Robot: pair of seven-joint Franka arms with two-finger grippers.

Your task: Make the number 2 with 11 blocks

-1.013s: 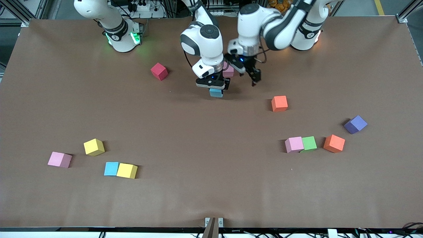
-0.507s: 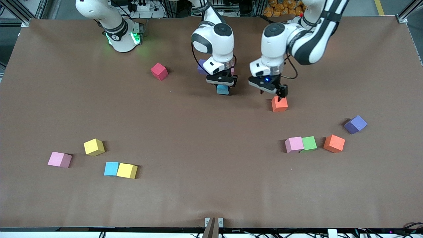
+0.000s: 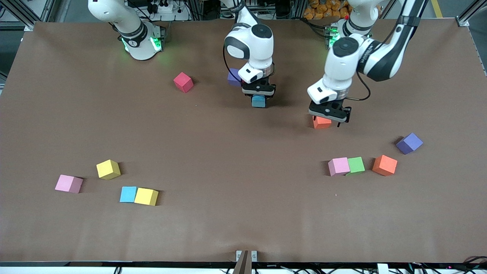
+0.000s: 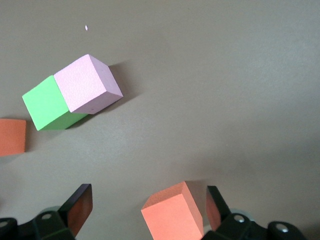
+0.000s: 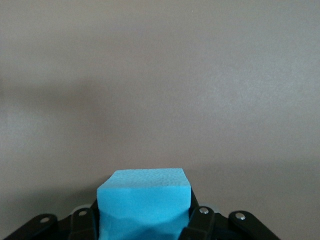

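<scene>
Item: light, squashy foam blocks—my right gripper (image 3: 258, 95) is pinching the blue cube (image 3: 258, 101) by flat sides, my left gripper (image 3: 329, 114) is well above the orange cube (image 3: 321, 122), jaws apart.

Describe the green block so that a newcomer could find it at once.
Look toward the left arm's end of the table, at the row of three blocks nearest the front camera. The green block is the middle one, touching a pink block, apart from an orange block.
</scene>
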